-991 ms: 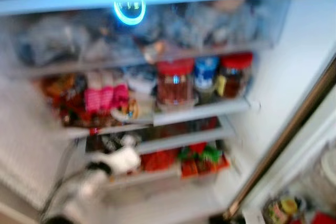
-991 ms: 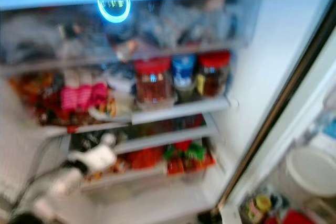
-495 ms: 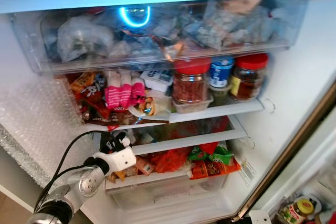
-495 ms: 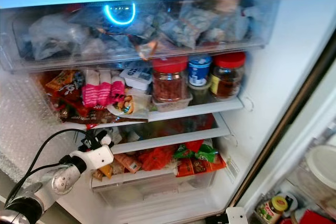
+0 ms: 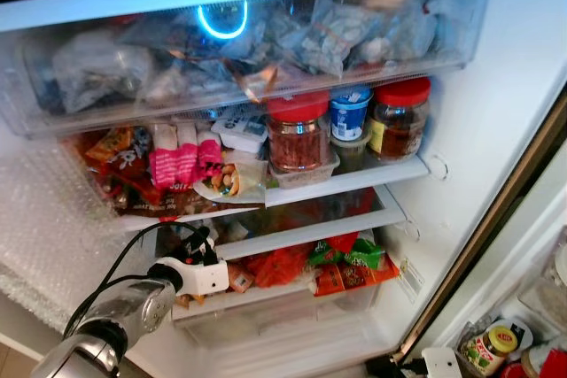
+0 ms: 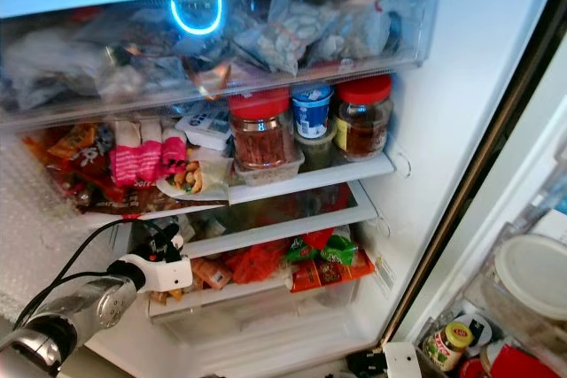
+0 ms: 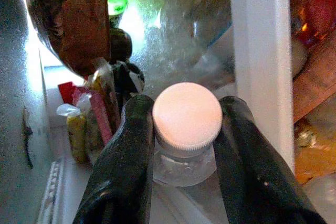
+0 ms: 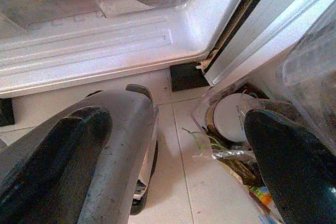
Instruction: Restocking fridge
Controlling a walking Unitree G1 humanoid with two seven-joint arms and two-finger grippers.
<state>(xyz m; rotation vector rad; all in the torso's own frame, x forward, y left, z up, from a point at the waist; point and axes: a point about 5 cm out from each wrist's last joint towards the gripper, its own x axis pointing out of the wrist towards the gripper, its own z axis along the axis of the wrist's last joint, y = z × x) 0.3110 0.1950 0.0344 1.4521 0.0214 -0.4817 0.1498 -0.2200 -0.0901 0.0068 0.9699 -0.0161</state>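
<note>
The fridge (image 5: 496, 104) stands open in front of me, its shelves packed. My left arm reaches into the left end of the lower shelf (image 5: 310, 232), where the left gripper (image 5: 200, 250) sits among snack packets. In the left wrist view the left gripper (image 7: 186, 109) is shut on a clear bottle (image 7: 185, 161) with a pale round cap (image 7: 187, 116), one black finger on each side of its neck. My right gripper (image 8: 178, 124) hangs open and holds nothing, low by the fridge's bottom edge over the tiled floor (image 8: 173, 182).
Red-lidded jars (image 5: 299, 135) and a blue-lidded tub (image 5: 351, 115) stand on the middle shelf beside pink packs (image 5: 177, 161). Bags fill the top drawer (image 5: 239, 50). Red and green packets (image 5: 350, 263) lie in the lower tray. A yellow-lidded jar (image 5: 499, 343) sits in the door at the right.
The view was blurred a second ago and has sharpened and shifted as the camera moved. My left gripper stays at the left end of the lower shelf.
</note>
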